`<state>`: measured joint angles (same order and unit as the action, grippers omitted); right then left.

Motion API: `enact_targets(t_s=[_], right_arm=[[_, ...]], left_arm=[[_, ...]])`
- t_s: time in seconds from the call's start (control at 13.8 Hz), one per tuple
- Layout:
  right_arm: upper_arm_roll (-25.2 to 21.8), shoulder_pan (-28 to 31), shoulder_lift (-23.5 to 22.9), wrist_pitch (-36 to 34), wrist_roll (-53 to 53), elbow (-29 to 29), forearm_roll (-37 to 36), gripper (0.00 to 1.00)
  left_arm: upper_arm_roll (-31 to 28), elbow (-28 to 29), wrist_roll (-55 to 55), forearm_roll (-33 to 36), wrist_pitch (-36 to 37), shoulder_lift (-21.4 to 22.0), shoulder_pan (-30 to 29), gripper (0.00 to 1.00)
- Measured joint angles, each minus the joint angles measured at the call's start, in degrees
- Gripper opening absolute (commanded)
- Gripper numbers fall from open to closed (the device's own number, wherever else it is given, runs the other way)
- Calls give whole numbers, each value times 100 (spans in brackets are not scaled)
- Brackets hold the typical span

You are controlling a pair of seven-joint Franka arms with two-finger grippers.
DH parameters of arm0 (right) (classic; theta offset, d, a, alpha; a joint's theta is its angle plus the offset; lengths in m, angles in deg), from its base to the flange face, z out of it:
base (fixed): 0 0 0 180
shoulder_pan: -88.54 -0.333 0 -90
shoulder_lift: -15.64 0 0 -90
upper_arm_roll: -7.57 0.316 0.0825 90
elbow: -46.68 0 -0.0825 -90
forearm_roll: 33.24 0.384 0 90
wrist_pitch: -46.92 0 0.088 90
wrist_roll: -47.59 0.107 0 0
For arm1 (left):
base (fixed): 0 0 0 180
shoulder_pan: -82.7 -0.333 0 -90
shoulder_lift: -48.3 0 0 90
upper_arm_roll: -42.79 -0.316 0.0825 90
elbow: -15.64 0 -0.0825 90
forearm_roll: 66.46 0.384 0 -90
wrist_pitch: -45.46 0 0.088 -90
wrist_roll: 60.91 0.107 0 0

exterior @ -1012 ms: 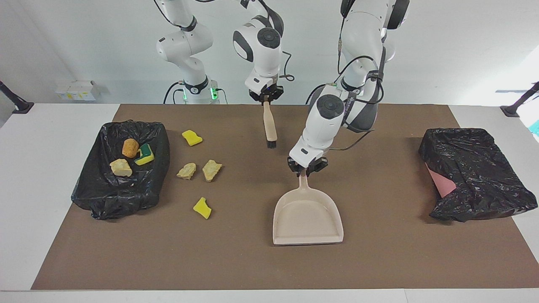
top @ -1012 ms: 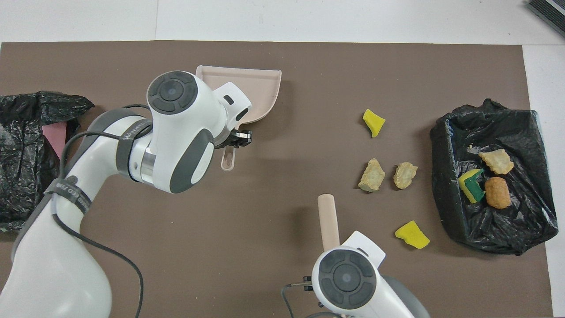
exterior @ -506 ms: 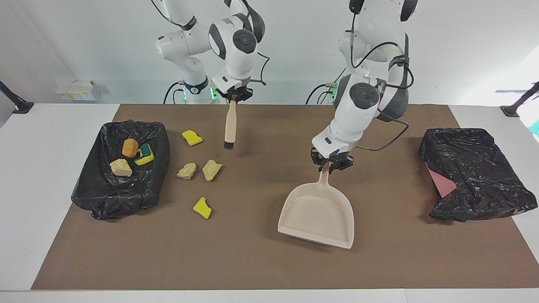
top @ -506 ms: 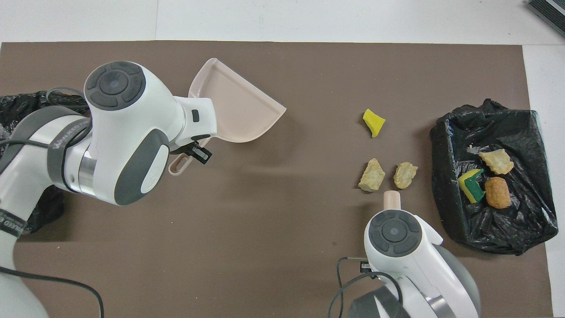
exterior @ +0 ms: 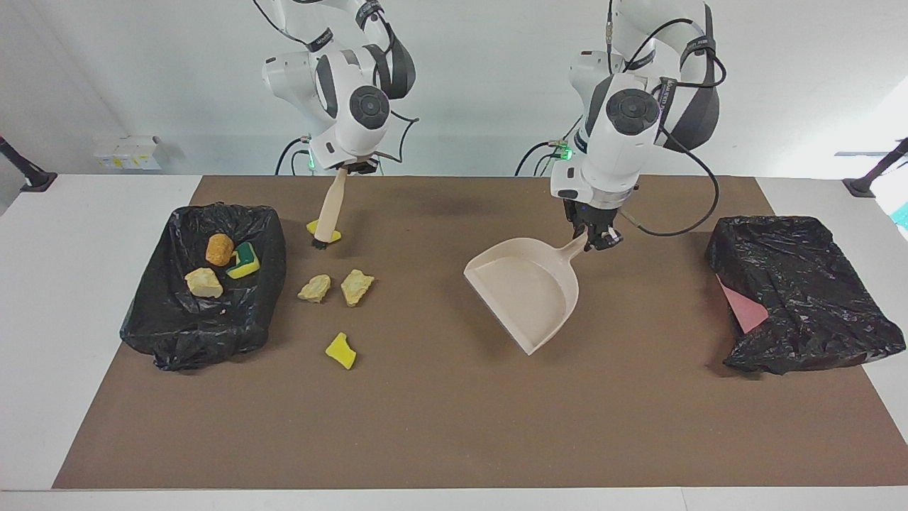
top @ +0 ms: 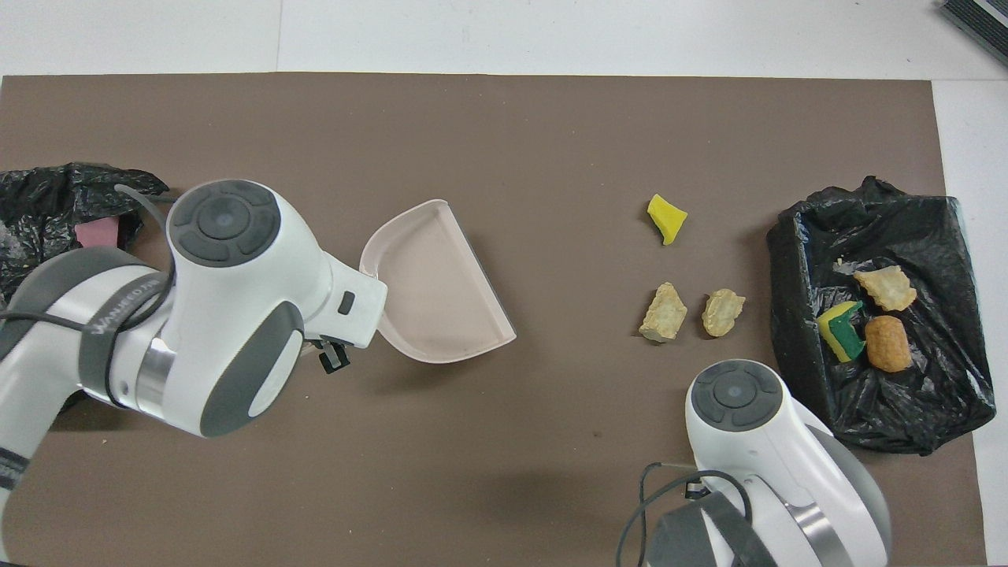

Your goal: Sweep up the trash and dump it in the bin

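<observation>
My right gripper [exterior: 347, 169] is shut on a wooden brush [exterior: 330, 207]; its bristles hang in the air near a yellow sponge bit [exterior: 332, 235]. Two beige chunks [exterior: 314, 288] [top: 663, 312] and another yellow bit [exterior: 341, 350] [top: 666, 218] lie on the mat beside the black-lined bin [exterior: 177, 341] [top: 906, 417]. In the bin lie an orange lump [exterior: 219, 249], a yellow-green sponge [exterior: 245, 260] and a beige chunk [exterior: 203, 282]. My left gripper [exterior: 594, 238] is shut on the handle of the beige dustpan [exterior: 525, 291] [top: 433, 291], held over the mat's middle, mouth toward the trash.
A second crumpled black bag [exterior: 801, 284] with something pink under it lies at the left arm's end of the brown mat [exterior: 454, 426]. In the overhead view the right arm [top: 756, 441] covers the brush and the sponge bit under it.
My left arm has lifted the dustpan, brought it toward the robots and turned its mouth toward the trash. My right arm has swung the brush toward the bin, near the yellow bit.
</observation>
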<state>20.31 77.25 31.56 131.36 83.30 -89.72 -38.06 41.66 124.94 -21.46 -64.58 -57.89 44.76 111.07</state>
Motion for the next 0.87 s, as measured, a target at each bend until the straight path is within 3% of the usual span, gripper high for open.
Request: enact_targets(t_s=[0.58, 0.87], right_arm=[[5, 210, 910, 104, 16, -1078, -3, 0], [8, 298, 1006, 541, 1, -1318, -1, 0]], left_arm=[[82, 666, -10, 2, -1073, -204, 764, 0], [94, 661, -17, 1, -1179, -426, 1255, 0]])
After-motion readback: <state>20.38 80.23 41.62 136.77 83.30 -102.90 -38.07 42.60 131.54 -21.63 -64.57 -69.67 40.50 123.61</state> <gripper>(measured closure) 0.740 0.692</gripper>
